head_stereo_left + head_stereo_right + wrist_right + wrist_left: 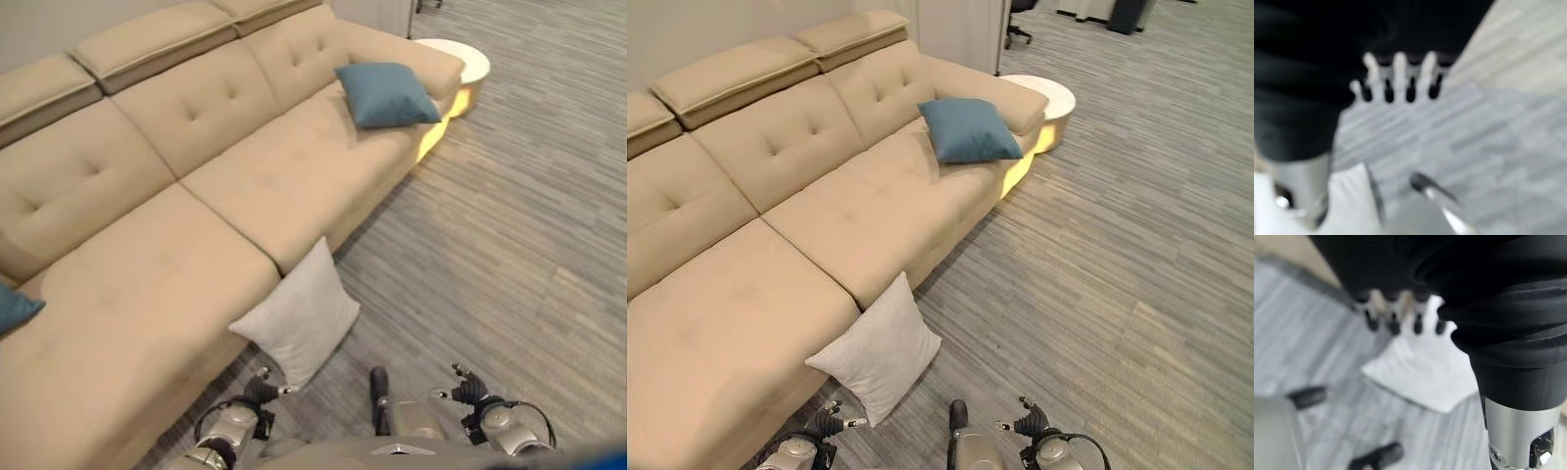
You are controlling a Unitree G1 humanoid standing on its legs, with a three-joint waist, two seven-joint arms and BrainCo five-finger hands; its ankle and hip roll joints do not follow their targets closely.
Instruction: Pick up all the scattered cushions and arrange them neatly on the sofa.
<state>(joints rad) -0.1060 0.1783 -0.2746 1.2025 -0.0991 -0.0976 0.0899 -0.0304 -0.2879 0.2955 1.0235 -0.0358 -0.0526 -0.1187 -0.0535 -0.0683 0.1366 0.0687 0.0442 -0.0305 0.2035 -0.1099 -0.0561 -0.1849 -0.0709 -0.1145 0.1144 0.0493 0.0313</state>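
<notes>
Looking down from the head, we see a long beige tufted fabric sofa running from the lower left toward the upper right, with padded headrests along its back. A pale grey square cushion stands on one corner on the grey striped carpet floor, leaning against the sofa's front edge near the seam between two seat sections. A blue square cushion lies on the far end of the seat, propped against the armrest. At the left edge of the left eye view, a corner of a second blue cushion rests on the near seat. Past the far armrest sits a round white side table, with a yellow glow along the sofa's end next to it.

Our left hand hangs low above the carpet; its wrist view shows the fingers straight and spread wide open, holding nothing, with the pale grey cushion past their tips and clear of them. Our right hand hangs over bare carpet, well apart from the cushion, its fingers likewise straight and empty, as the right wrist view shows.
</notes>
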